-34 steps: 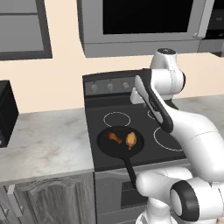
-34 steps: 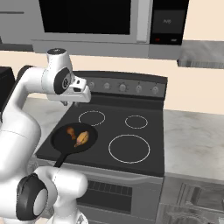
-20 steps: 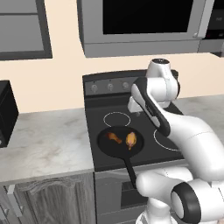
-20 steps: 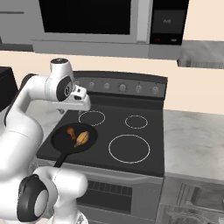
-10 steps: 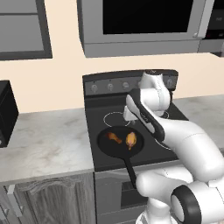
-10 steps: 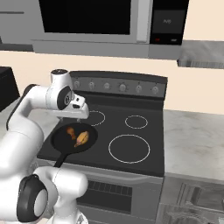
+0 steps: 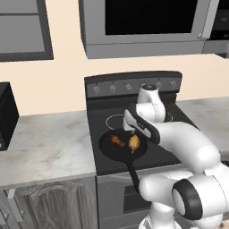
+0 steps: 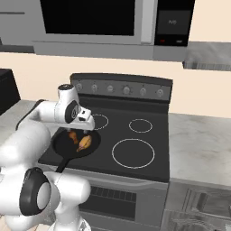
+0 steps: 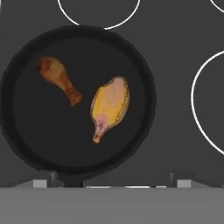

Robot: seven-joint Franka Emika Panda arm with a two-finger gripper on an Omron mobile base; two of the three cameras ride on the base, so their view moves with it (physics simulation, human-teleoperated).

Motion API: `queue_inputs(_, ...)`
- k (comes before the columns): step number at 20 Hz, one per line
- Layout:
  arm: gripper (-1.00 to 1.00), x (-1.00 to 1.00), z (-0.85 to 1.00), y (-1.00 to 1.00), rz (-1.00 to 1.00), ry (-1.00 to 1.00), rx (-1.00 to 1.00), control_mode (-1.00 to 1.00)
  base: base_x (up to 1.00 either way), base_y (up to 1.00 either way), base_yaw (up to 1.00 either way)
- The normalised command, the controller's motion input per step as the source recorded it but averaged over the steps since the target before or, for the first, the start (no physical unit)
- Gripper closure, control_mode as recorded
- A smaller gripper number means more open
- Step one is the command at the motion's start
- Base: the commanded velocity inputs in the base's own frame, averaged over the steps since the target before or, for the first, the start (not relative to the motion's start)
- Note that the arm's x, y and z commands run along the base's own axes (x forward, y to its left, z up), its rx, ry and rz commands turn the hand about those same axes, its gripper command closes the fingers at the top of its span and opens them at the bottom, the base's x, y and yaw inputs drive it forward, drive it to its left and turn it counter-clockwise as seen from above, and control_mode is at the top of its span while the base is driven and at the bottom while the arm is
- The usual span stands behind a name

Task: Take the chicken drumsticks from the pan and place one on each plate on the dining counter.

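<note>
hand (image 9: 112, 183): jaws spread wide, holding nothing; hangs above the pan, pointing down at it, not touching the food
fingers (image 9: 43, 183): two tips at bottom edge of hand view, one on each side of the pan handle's root
pan (image 9: 26, 144): round, black, on the stove's front burner nearest the desk; handle (image 7: 133, 172) sticks out over the stove's front edge
pale drumstick (image 9: 110, 105): golden-yellow, near pan centre, plump end away from the handle, bone end toward it
dark drumstick (image 9: 57, 78): browner, in the pan beside the pale one, apart from it; bone end points toward pan centre
stove (image 8: 149, 171): black glass top, white burner rings around the pan, knob row along the back panel
microwave (image 7: 143, 27): on the wall above the stove
desk (image 7: 44, 147): light grey marbled, just beside the stove on the pan's side
toaster oven (image 7: 6, 116): black, on the desk, well apart from the pan
</note>
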Motion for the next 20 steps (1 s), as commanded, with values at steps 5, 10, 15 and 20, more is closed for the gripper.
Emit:
queue_inputs(5, -1.00, 0.37, -0.59, 0.00, -0.06, 0.00, -0.04, -1.00, 0.00, 0.00, 0.00)
queue_inputs(10, -1.00, 0.30, -0.57, 0.03, -0.06, 0.00, -0.05, -1.00, 0.00, 0.00, 0.00)
queue_inputs(15, -1.00, 0.29, -0.56, 0.04, -0.06, 0.00, -0.05, -1.00, 0.00, 0.00, 0.00)
queue_inputs(20, -1.00, 0.26, -0.48, 0.00, -0.06, 0.00, -0.02, -1.00, 0.00, 0.00, 0.00)
